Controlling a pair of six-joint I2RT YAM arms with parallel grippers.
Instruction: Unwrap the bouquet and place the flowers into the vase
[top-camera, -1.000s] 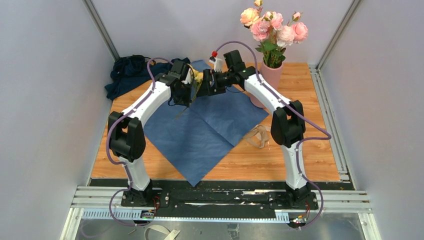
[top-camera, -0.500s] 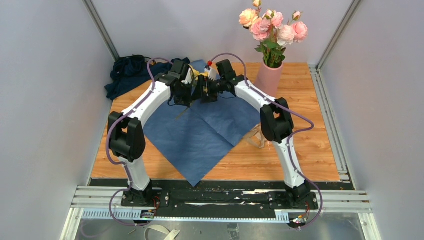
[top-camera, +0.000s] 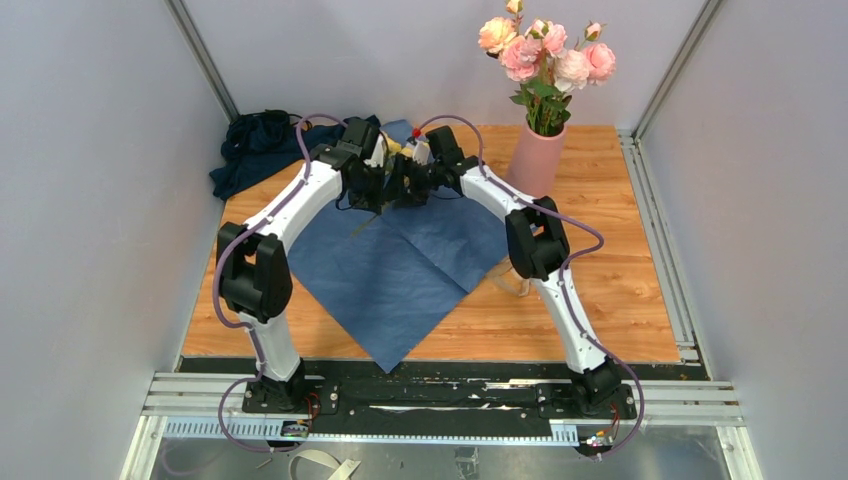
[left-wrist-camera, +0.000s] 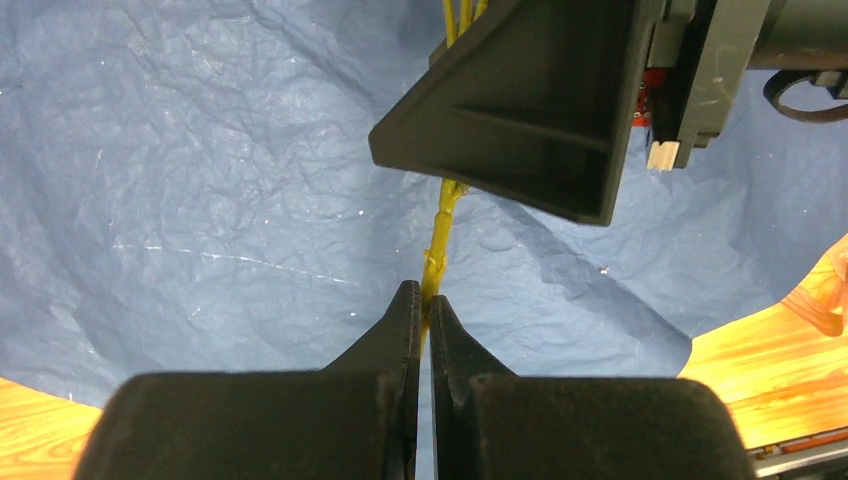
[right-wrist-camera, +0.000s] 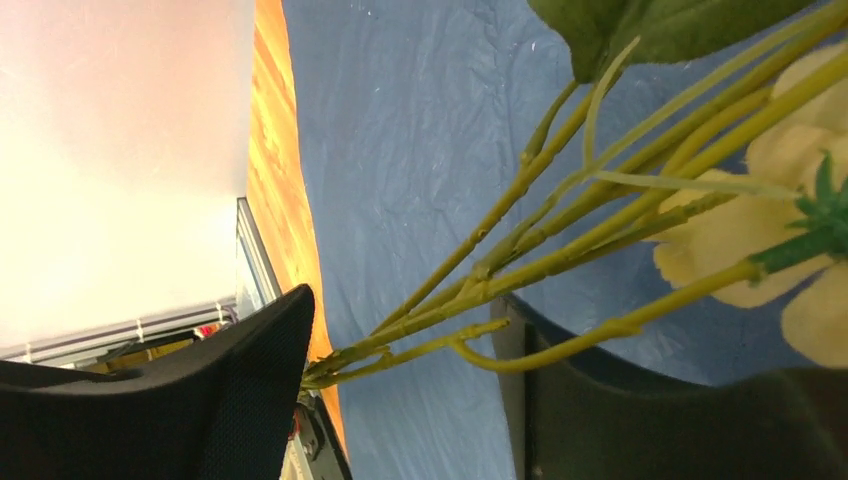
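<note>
The right arm (top-camera: 535, 245) has shifted a little leftward in the upper middle of the frame, lowering the right gripper (top-camera: 406, 184) close beside the left gripper (left-wrist-camera: 421, 300), its fingers now either side of the stems (right-wrist-camera: 520, 265). The vase (top-camera: 536, 160) at upper right, earlier partly covered by that arm, now shows all but its foot. The arm's elbow now overlaps the ribbon (top-camera: 503, 281) right of centre.

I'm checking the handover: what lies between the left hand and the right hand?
A thin yellow-green flower stem, pinched by the left hand, runs up to the right hand over blue paper; the left wrist view shows it.
</note>
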